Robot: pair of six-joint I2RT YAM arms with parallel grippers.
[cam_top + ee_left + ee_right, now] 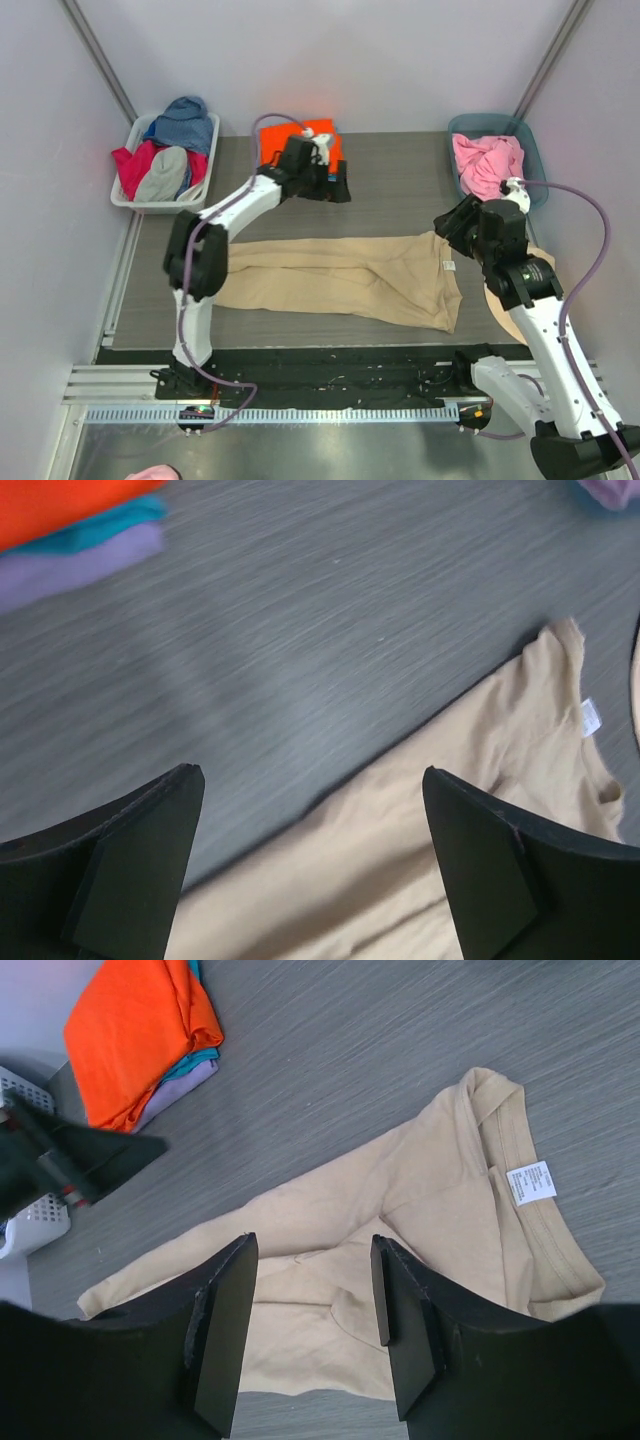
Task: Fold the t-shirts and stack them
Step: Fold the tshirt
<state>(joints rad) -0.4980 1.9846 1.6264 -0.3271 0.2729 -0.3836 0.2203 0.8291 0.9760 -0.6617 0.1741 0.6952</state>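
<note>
A tan t-shirt [340, 280] lies spread lengthwise across the middle of the table, its collar and white label [530, 1182] toward the right end. At the back edge sits a folded stack with an orange t-shirt [315, 131] on top, above teal and lavender layers [80, 565]. My left gripper [335, 188] hangs open in front of that stack, over bare table and the tan t-shirt's [450, 820] far edge, with nothing between its fingers [140, 860]. My right gripper [313, 1245] is open above the tan t-shirt's [400, 1220] collar end, holding nothing.
A white basket [128, 196] at the back left holds red, blue and grey clothes. A teal bin [533, 150] at the back right holds a crumpled pink t-shirt [487, 160]. More tan cloth [538, 265] lies under my right arm at the table's right edge.
</note>
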